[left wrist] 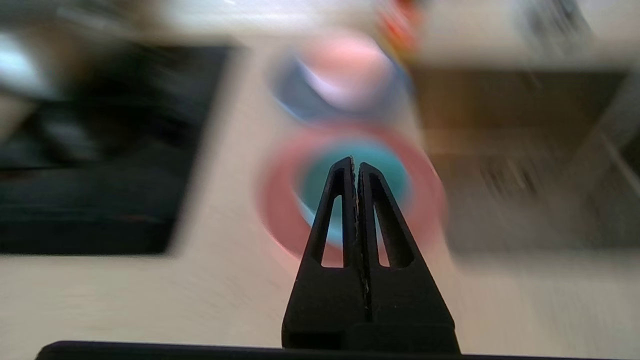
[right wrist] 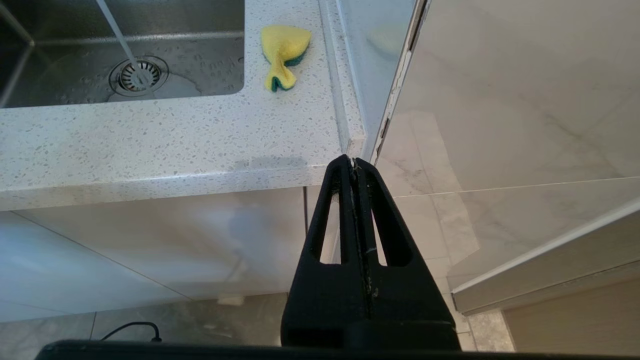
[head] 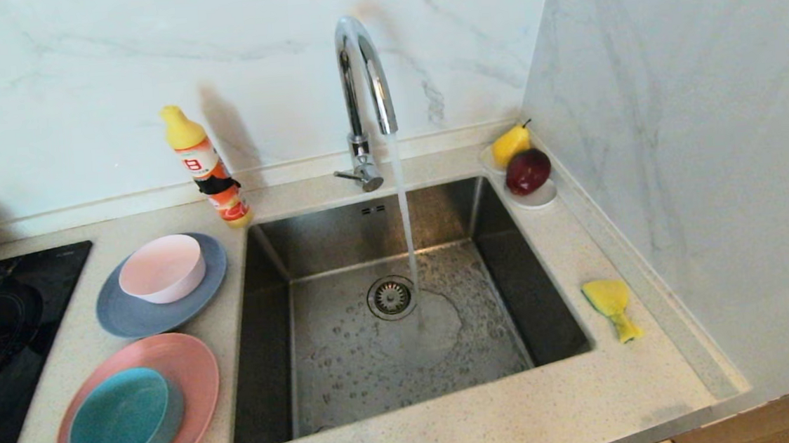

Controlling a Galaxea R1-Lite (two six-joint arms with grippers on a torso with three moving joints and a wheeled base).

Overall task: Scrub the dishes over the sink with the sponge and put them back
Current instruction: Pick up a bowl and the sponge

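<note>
Seen from overhead, brushed-steel rectangular sink (head: pixel 401 305); from low right wrist, the same sink (right wrist: pixel 120 50), shared, beyond speckled countertop (right wrist: pixel 150 145).

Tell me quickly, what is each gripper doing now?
Left gripper: closed, holding nothing.
Right gripper: closed, holding nothing.

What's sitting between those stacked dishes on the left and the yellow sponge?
The sink, seen in the head view: water from the tap runs into it near the drain. The sponge lies on the counter beyond its right rim.
</note>
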